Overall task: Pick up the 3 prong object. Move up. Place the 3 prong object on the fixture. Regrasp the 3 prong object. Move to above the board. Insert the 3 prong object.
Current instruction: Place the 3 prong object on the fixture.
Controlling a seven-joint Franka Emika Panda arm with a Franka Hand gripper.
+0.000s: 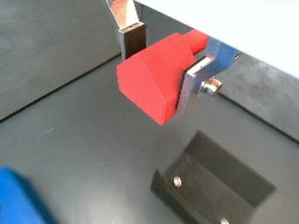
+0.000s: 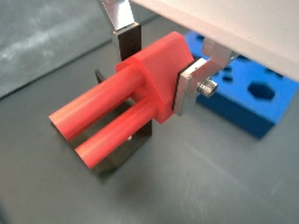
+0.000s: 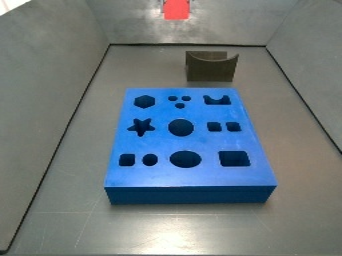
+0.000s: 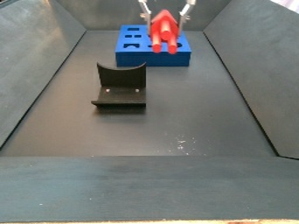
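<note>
My gripper is shut on the 3 prong object, a red plastic block clamped between the silver fingers. In the other wrist view its long red prongs stick out from the gripper, pointing away from the wrist. It hangs in the air, well above the floor, in both side views. The dark fixture stands on the floor below, with nothing on it. The blue board lies flat, all its cut-outs bare.
Grey sloping walls close in the dark floor on every side. The fixture sits between the board and the wide floor area in a side view.
</note>
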